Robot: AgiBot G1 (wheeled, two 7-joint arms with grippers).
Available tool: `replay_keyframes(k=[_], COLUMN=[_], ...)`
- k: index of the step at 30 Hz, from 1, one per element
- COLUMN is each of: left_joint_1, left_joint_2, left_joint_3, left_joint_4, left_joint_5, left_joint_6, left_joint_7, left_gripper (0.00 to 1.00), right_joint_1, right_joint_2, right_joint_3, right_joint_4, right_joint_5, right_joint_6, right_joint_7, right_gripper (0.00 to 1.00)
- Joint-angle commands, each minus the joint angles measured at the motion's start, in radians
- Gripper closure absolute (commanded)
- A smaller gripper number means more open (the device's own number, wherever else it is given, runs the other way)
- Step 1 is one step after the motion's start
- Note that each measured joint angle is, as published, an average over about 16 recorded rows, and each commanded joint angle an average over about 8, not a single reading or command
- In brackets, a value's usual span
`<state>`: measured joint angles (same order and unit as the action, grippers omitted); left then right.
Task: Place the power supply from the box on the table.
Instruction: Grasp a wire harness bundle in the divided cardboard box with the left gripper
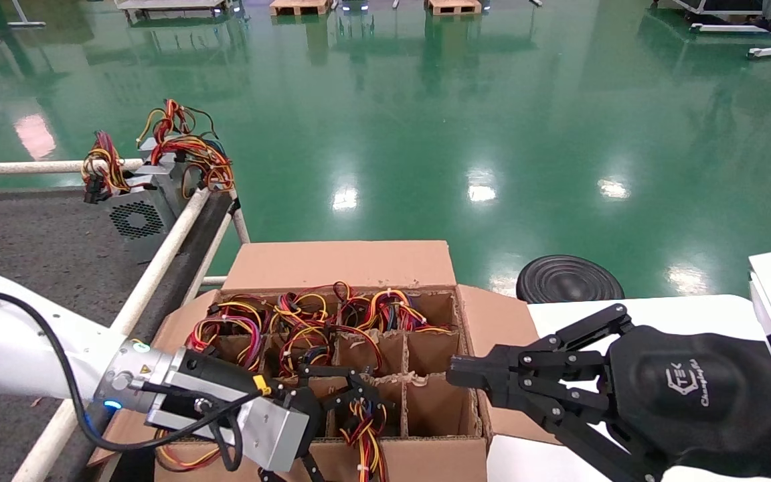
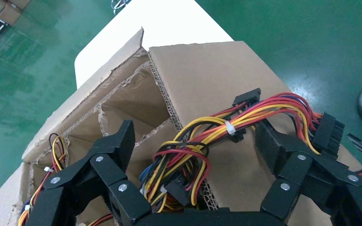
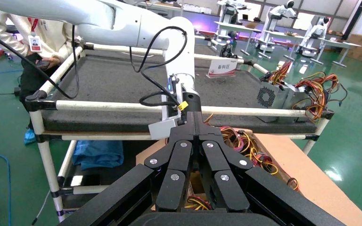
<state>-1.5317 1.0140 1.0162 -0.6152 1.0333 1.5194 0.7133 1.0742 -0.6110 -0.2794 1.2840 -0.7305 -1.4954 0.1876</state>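
The box (image 1: pixel 345 264) stands open at the front, its cardboard grid cells holding red, yellow and black wire bundles (image 1: pixel 305 321). The power supply is hidden below the cell walls; only wires show. My left gripper (image 1: pixel 349 412) is open over a front cell. Its fingers (image 2: pixel 122 136) straddle a wire bundle (image 2: pixel 193 150) without touching it, and the box wall (image 2: pixel 207 80) lies behind. My right gripper (image 1: pixel 456 371) is shut and empty, hovering at the box's right edge; its tip (image 3: pixel 194 117) points across the box (image 3: pixel 283 155) toward the table (image 1: pixel 24 241).
Two grey units with wire tails (image 1: pixel 136 215) (image 1: pixel 171 161) sit at the table's far corner, by the white rails (image 1: pixel 158 261). A white tabletop (image 1: pixel 660 311) lies on the right, a black disc (image 1: pixel 569 278) on the green floor. A person (image 3: pixel 28 47) stands beyond the table.
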Motion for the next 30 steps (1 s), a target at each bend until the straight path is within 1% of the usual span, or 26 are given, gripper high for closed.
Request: replay_keyframes(k=[1, 30], left_joint_1=[-0.003, -0.013], left_joint_2=[0.002, 0.003], left_joint_3=[0.002, 0.015], left_joint_4=[0.005, 0.041], left_joint_5=[-0.002, -0.037], left_joint_6=[0.002, 0.018], left_joint_7=[0.003, 0.024], left_gripper=[1.0, 1.0], right_joint_1=[0.0, 0.0], right_joint_2=[0.0, 0.0], right_joint_3=[0.0, 0.0], right_joint_4=[0.0, 0.0], right_joint_5=[0.0, 0.0], right_joint_6=[0.0, 0.0], right_joint_7=[0.0, 0.0], right_gripper=[1.0, 1.0])
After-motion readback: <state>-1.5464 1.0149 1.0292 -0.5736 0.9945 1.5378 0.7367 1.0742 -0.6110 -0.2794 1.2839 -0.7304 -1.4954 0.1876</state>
